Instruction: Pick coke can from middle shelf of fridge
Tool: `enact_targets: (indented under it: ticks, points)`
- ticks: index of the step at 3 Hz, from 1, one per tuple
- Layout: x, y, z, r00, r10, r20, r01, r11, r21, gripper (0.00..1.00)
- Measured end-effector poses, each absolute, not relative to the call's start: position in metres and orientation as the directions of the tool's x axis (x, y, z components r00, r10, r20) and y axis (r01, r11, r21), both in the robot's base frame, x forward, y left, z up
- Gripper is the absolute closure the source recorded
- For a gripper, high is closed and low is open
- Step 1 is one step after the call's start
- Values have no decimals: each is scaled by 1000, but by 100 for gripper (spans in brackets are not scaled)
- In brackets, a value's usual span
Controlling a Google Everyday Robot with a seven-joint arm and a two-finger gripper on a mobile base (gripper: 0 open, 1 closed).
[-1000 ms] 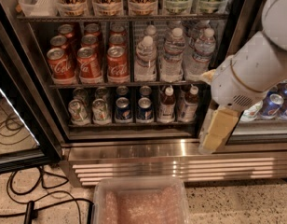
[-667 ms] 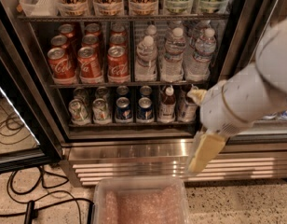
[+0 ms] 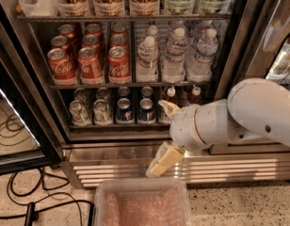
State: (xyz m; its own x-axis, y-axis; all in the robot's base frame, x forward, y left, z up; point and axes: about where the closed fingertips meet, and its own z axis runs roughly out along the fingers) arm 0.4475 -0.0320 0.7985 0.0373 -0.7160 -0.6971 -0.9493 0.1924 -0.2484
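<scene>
Several red coke cans [image 3: 119,64] stand in rows at the left of the middle shelf [image 3: 131,84] of the fridge [image 3: 232,55], whose door is open. My gripper [image 3: 156,138] is below that shelf, in front of the bottom shelf and the steel grille [image 3: 112,166], to the right of and lower than the coke cans. One cream finger [image 3: 167,108] points up and the other [image 3: 163,161] points down, wide apart with nothing between them. The white arm [image 3: 248,114] comes in from the right.
Water bottles [image 3: 175,55] fill the right of the middle shelf. The bottom shelf holds silver-green cans [image 3: 79,112], Pepsi cans [image 3: 146,109] and small bottles [image 3: 194,94]. Clear bins [image 3: 36,1] sit on top. A plastic tub [image 3: 140,204] lies below. Cables [image 3: 22,206] and the open door [image 3: 18,126] are at the left.
The arm has swung left and down across the fridge front. The gripper has moved from the right side to the middle, in front of the bottom shelf.
</scene>
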Motion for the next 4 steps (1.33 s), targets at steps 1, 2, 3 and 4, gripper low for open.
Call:
enact_targets:
  ticks: [1,2,3,4]
  points:
    - [468,-28,804,59,-701,-710,-923,233,-307,0]
    - [468,-27,803,59,-698,-714,-920,239,-310,0]
    - [468,-18,795,59,-671,-739,-901,282,-328,0]
    - [480,5,788,87,-601,-795,-878,331,-347,0]
